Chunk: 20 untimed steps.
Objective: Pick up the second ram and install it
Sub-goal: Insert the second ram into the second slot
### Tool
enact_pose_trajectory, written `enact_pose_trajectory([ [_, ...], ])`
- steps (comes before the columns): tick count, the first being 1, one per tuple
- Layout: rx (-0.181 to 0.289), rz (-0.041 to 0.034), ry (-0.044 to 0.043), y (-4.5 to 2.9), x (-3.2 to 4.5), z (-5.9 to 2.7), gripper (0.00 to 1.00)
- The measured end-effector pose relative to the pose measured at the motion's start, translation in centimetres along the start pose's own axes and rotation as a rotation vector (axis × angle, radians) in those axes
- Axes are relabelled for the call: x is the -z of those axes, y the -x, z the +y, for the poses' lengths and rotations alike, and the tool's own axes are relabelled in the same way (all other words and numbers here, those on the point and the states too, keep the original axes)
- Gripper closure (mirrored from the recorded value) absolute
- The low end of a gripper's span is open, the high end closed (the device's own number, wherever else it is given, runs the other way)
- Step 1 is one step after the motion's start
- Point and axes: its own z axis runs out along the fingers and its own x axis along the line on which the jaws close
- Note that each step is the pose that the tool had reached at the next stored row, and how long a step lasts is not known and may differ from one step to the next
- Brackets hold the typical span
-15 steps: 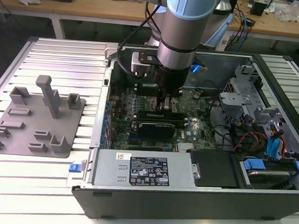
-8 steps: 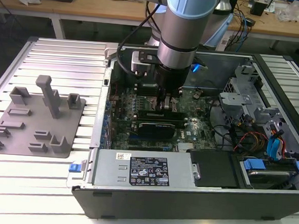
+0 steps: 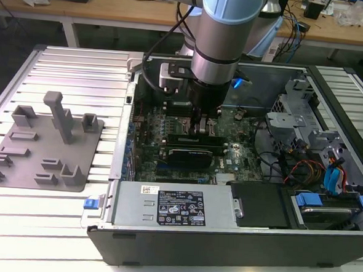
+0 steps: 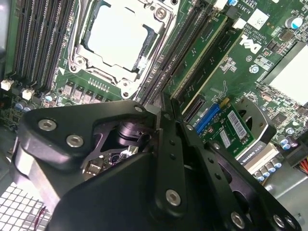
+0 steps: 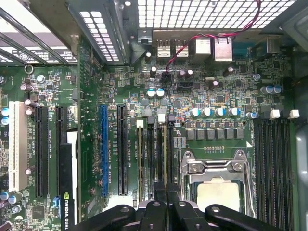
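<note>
My gripper [image 3: 202, 126] is down inside the open computer case, above the memory slots [image 5: 159, 154] beside the processor socket [image 5: 216, 178]. In both wrist views its black fingers [image 5: 156, 208] stand pressed together, so the gripper [image 5: 166, 198] is shut. In the second wrist view the gripper [image 4: 161, 103] hovers over the slots [image 4: 185, 53] next to the socket [image 4: 120, 36]. A thin pale green strip [image 4: 211, 60] runs along the slot farthest from the socket. The second ram is hidden; I cannot tell whether it sits between the fingers.
A black expansion card [image 3: 193, 154] lies across the board just in front of the gripper. The grey fixture plate [image 3: 45, 146] with upright blocks rests on the slatted table at the exterior view's left. The power supply [image 3: 171, 203] and drive cage [image 3: 293, 118] crowd the case.
</note>
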Motion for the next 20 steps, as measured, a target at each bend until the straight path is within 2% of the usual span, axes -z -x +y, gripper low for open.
enact_pose_trajectory([
  [11, 0.0, -0.0012, -0.0001, 0.0, -0.19, -0.01, 0.91],
  [15, 0.023, -0.0001, 0.0007, 0.0, -0.19, -0.1, 0.91],
  [20, 0.026, 0.0002, 0.0008, -0.01, -0.4, -0.15, 0.91],
])
